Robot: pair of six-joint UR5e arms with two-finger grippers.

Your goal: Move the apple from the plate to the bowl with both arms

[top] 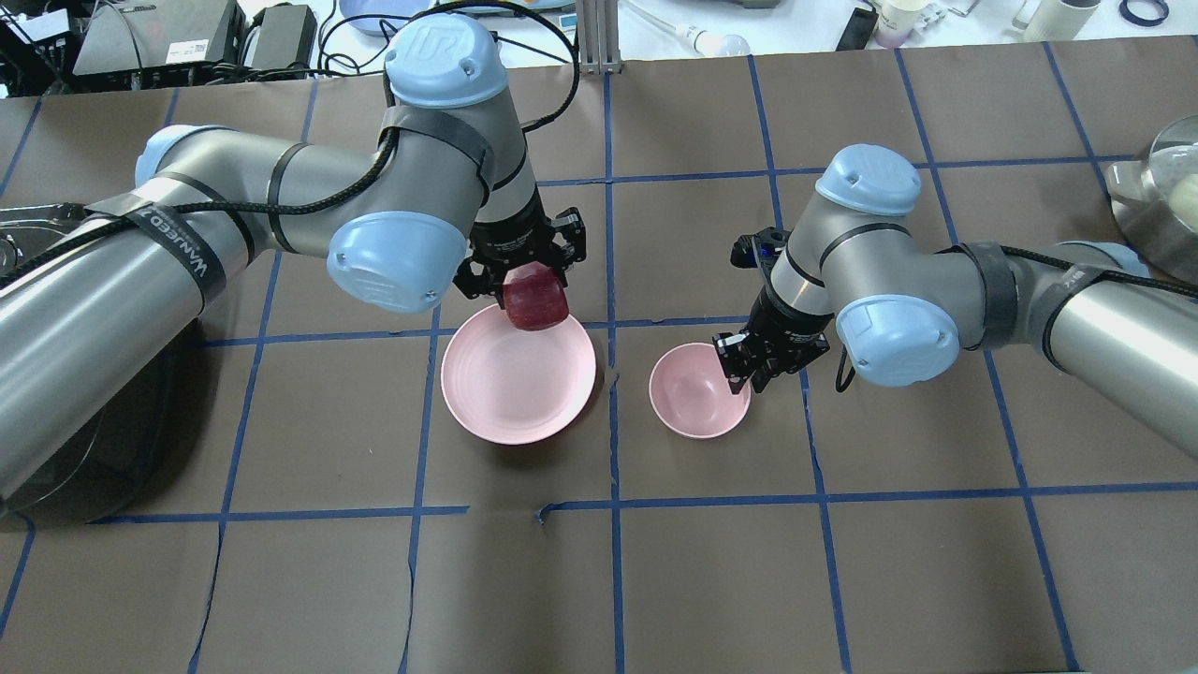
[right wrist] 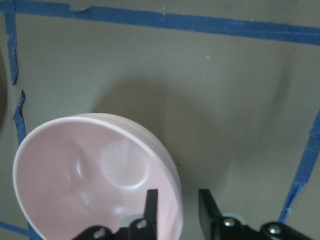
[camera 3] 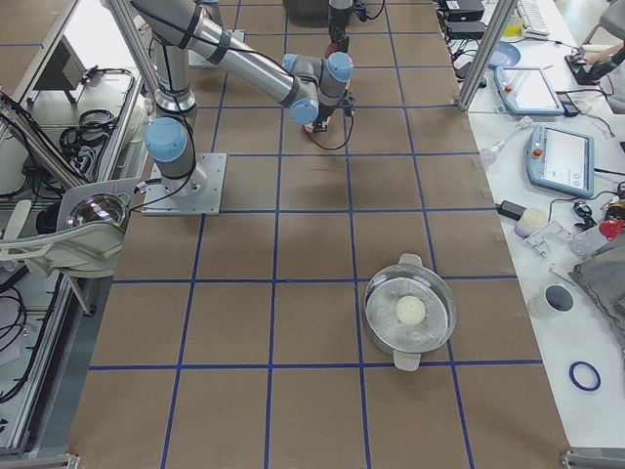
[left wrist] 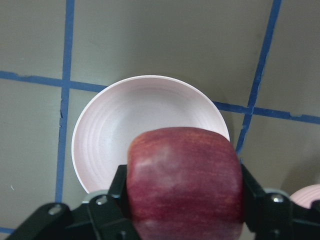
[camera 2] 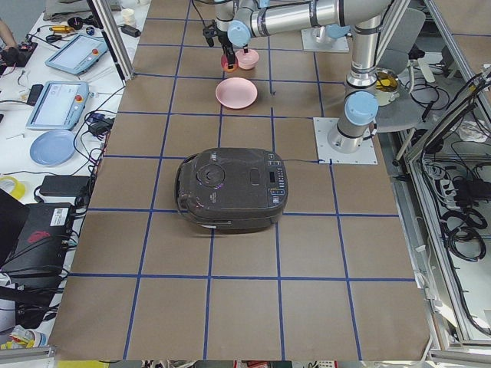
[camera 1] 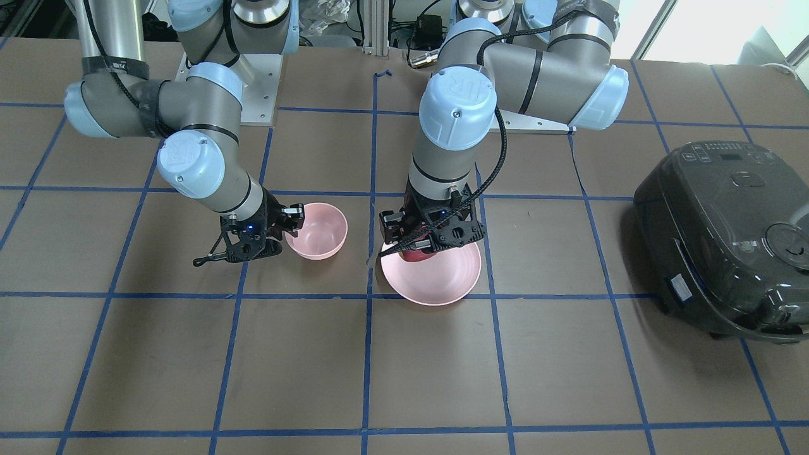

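Mid-transfer, our left tool (top: 526,270) clamps the apple (top: 535,301) above the plate (top: 518,398), frame centre. Next we carry it rightward to the bowl (top: 693,398), whose rim our right tool (top: 760,370) narrowly straddles.

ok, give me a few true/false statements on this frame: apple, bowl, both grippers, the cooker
1. The left gripper holds the apple. True.
2. The apple rests on the plate. False: it hangs in the gripper above the plate, which is bare.
3. The bowl is empty. True.
4. The right gripper is well clear of the bowl. False: its fingers straddle the bowl's rim, one inside and one outside.
5. The black cooker stands on the robot's right. False: it is on the robot's left.
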